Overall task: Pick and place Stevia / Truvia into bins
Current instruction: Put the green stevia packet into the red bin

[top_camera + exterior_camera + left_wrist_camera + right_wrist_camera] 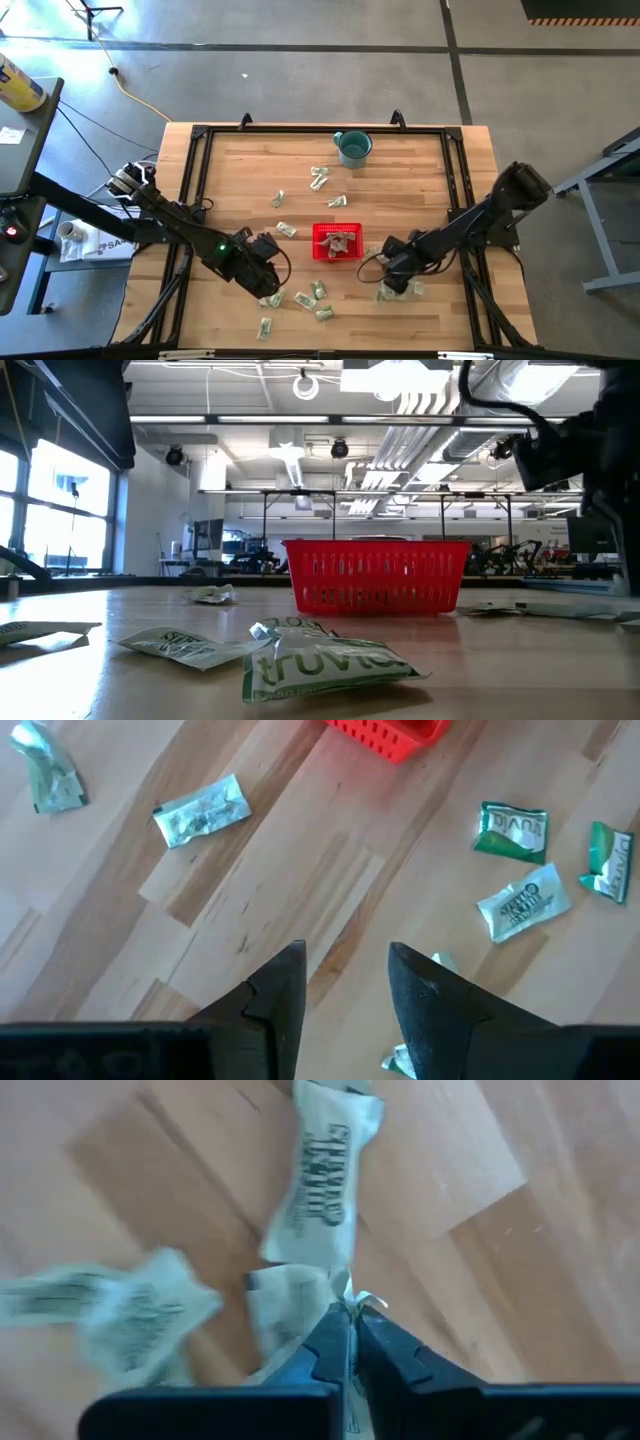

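Observation:
The red mesh basket (337,242) stands mid-table with a few packets inside; it also shows in the low view (377,575). Cream-and-green sweetener packets lie flat on the wood: a cluster near the front edge (312,298), others toward the far side (319,178) and a pile (398,290) under my right gripper. My left gripper (345,990) is partly open, well above bare wood just left of the front cluster (522,902), touching nothing. My right gripper (350,1342) is shut on one packet (295,1305) of the right pile. My right gripper pinches a thin edge of a cream packet (350,1298) between its two fingertips, coming down at it from above. Paper pokes out past the fingertips. The rest of the packet spreads to one side; whether it is off the table I cannot tell.
A teal mug (352,148) stands near the far edge. Two more packets (320,1190) (130,1315) lie close around the held one. A black frame (190,170) runs around the tabletop. Open wood lies between the basket and my left gripper.

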Controlling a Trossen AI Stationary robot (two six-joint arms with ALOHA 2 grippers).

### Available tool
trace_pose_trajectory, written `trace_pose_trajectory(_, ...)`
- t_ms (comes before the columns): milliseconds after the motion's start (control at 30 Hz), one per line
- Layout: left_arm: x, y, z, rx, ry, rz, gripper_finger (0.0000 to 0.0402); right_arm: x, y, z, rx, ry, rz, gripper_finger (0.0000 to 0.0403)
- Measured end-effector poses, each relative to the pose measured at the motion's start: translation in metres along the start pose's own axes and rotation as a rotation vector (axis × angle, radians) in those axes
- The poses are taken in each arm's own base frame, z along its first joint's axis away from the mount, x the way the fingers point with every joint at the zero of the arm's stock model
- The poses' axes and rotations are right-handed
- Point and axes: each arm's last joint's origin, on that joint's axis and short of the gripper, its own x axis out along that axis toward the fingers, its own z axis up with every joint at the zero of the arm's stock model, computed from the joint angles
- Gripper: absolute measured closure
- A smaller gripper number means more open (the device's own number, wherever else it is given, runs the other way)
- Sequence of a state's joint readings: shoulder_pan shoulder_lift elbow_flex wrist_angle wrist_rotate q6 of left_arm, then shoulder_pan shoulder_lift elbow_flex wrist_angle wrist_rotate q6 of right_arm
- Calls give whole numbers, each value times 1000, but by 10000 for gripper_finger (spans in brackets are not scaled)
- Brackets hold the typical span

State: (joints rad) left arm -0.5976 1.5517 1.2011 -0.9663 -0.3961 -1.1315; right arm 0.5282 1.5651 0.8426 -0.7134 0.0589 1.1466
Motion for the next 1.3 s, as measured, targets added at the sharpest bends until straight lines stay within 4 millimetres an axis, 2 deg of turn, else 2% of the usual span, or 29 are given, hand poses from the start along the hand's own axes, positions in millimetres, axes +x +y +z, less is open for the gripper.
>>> trace_pose_trajectory(100, 0, 0, 0, 3, -6, 6, 225, -13, -3, 1, 41, -13, 43, 380)
trace_pose_trajectory(267, 0, 2, 0, 10, -13, 22, 225, -35, -8, 10, 126, -73, 149, 398)
trace_pose_trajectory(433, -2, 3, 1, 7, -21, 22, 229, -53, -6, 51, 224, -296, 396, 398)
trace_pose_trajectory(567, -2, 3, 1, -10, -19, 22, 229, -51, -7, 91, 248, -435, 520, 397)
trace_pose_trajectory(700, -2, 3, -2, -39, 27, 13, 229, -32, -11, 110, 228, -391, 540, 379)
trace_pose_trajectory(800, -5, 3, -8, -69, 47, 23, 225, -22, -12, 114, 225, -352, 539, 341)
trace_pose_trajectory(900, -7, 5, -14, -158, 67, 62, 214, -22, -11, 115, 230, -363, 536, 282)
trace_pose_trajectory(1067, -6, 16, -11, -210, 115, 137, 188, -37, -14, 115, 232, -464, 526, 166)
trace_pose_trajectory(1167, -4, 37, 7, -225, 209, 198, 180, -49, -20, 112, 254, -511, 503, 110)
trace_pose_trajectory(1300, -1, 71, 45, -168, 228, 185, 185, -61, -34, 104, 270, -492, 433, 71)
